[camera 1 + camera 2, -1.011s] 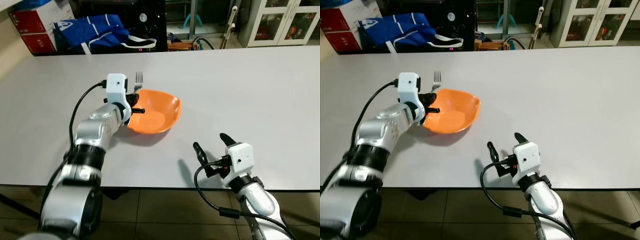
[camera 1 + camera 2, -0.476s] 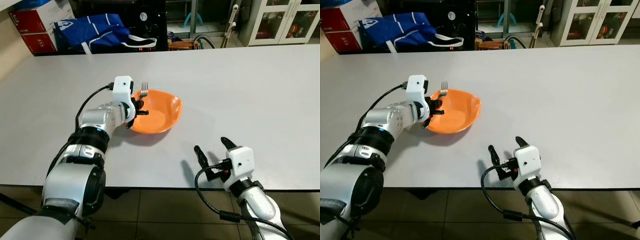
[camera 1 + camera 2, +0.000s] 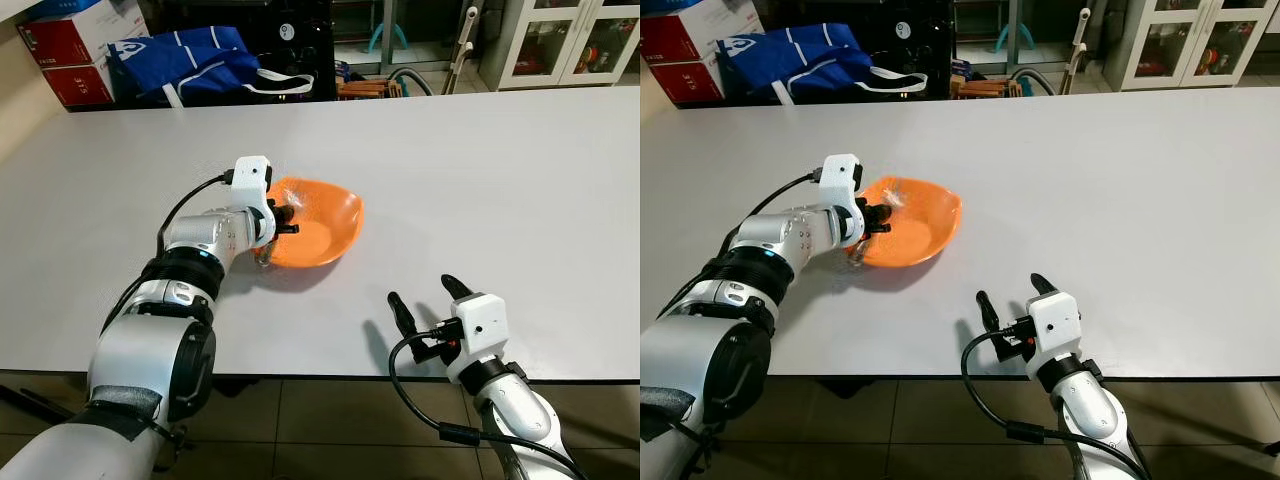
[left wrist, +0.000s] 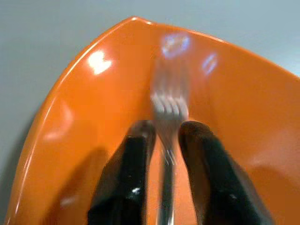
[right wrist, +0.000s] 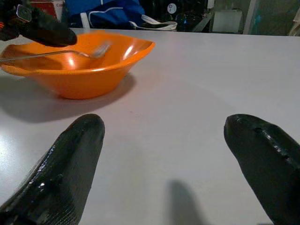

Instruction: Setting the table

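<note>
An orange bowl [image 3: 325, 228] stands on the white table [image 3: 500, 170], left of centre. My left gripper [image 3: 281, 217] is at the bowl's left rim, slightly open just above a metal fork [image 4: 169, 107]. The fork lies below the two black fingers [image 4: 135, 157], its tines in the bowl and blurred. In the right wrist view the fork [image 5: 86, 52] lies nearly level across the bowl [image 5: 93, 75]. My right gripper [image 3: 421, 293] hovers open near the table's front edge, right of the bowl, with nothing between its fingers [image 5: 77, 150].
Beyond the table's far edge lie a blue bag [image 3: 190, 60] and red boxes [image 3: 65, 50] at the left, and a white glass-door cabinet [image 3: 570, 40] at the right. The table's front edge [image 3: 300, 372] runs just below my right gripper.
My left gripper moved right to the bowl's rim and tipped the fork from upright down over the bowl. My right gripper stayed where it was.
</note>
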Robot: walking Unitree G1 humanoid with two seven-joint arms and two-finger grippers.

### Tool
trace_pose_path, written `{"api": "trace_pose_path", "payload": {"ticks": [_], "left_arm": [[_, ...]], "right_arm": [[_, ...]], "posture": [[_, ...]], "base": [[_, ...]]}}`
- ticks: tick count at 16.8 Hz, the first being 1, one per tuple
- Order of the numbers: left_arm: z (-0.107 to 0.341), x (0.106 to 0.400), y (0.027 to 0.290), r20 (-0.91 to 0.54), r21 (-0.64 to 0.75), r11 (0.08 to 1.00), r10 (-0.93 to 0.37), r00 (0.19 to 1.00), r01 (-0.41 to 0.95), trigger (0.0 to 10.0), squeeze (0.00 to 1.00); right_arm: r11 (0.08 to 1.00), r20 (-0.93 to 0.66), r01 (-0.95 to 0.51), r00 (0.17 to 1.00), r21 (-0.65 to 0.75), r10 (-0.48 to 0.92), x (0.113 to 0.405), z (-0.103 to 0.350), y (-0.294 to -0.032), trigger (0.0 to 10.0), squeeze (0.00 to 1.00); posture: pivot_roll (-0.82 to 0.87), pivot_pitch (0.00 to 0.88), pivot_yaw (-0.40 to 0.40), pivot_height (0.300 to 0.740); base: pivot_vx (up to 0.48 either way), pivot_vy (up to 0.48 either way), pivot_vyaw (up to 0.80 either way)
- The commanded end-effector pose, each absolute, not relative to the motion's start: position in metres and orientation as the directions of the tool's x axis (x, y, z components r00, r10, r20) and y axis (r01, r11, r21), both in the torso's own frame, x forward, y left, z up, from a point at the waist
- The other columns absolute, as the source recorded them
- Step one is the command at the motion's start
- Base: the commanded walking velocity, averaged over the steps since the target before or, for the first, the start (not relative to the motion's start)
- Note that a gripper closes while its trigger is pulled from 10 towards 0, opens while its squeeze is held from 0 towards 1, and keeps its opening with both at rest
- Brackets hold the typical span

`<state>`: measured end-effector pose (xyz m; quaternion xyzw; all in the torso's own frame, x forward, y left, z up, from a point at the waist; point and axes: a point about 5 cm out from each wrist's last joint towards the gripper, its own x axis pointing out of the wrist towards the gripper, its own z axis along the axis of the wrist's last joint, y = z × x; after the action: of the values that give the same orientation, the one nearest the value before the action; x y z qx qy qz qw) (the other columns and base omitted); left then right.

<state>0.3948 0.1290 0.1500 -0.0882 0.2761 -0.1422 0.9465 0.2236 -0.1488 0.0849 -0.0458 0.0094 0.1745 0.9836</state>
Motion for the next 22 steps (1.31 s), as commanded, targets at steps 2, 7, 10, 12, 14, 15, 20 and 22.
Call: {"api": "trace_pose_path", "payload": {"ticks": [2,7,10,12,14,15,20,22], "left_arm": [[0.157,0.398,0.13,-0.491,-0.23,0.946,-0.317,0.812,0.23,10.0,1.0],[0.163,0.4,0.128,-0.472,-0.226,0.945,-0.319,0.822,0.237,10.0,0.96],[0.173,0.403,0.128,-0.392,-0.213,0.94,-0.332,0.858,0.266,10.0,0.0],[0.182,0.403,0.133,-0.302,-0.223,0.938,-0.326,0.896,0.266,10.0,0.0],[0.192,0.391,0.144,-0.134,-0.207,0.938,-0.309,0.942,0.278,10.0,0.0],[0.198,0.382,0.156,-0.046,-0.198,0.942,-0.285,0.957,0.271,10.0,0.0],[0.174,0.33,0.191,-0.001,-0.1,0.975,-0.199,0.98,0.198,10.0,0.0],[0.158,0.298,0.195,-0.012,-0.018,0.986,-0.168,0.986,0.168,10.0,0.0]], "right_arm": [[0.93,-0.016,-0.354,0.935,-0.094,0.355,0.223,0.09,-0.143,10.0,0.0],[0.931,-0.015,-0.353,0.935,-0.096,0.353,0.224,0.092,-0.144,10.0,0.0],[0.93,-0.01,-0.355,0.934,-0.099,0.356,0.226,0.093,-0.143,10.0,0.0],[0.929,-0.004,-0.356,0.934,-0.099,0.357,0.23,0.094,-0.142,10.0,0.0],[0.927,-0.004,-0.363,0.931,-0.095,0.364,0.232,0.092,-0.139,10.0,0.0],[0.926,-0.005,-0.365,0.931,-0.094,0.366,0.233,0.092,-0.139,10.0,0.0],[0.928,-0.003,-0.364,0.931,-0.084,0.365,0.236,0.088,-0.137,10.0,0.0],[0.928,-0.001,-0.364,0.931,-0.084,0.365,0.236,0.086,-0.137,10.0,0.0]], "posture": [[-0.3,0.0,0.149,0.74],[-0.3,0.0,0.145,0.74],[-0.3,0.0,0.141,0.74],[-0.29,0.0,0.139,0.74],[-0.25,0.0,0.133,0.74],[-0.24,0.0,0.135,0.74],[-0.2,0.0,0.143,0.74],[-0.19,0.0,0.142,0.74]], "base": [[0.0,0.0,0.0],[0.0,0.0,0.0],[0.0,0.0,0.0],[0.0,0.0,0.0],[0.0,0.0,0.0],[0.0,0.0,0.0],[0.0,0.0,0.0],[0.0,0.0,0.0]]}}
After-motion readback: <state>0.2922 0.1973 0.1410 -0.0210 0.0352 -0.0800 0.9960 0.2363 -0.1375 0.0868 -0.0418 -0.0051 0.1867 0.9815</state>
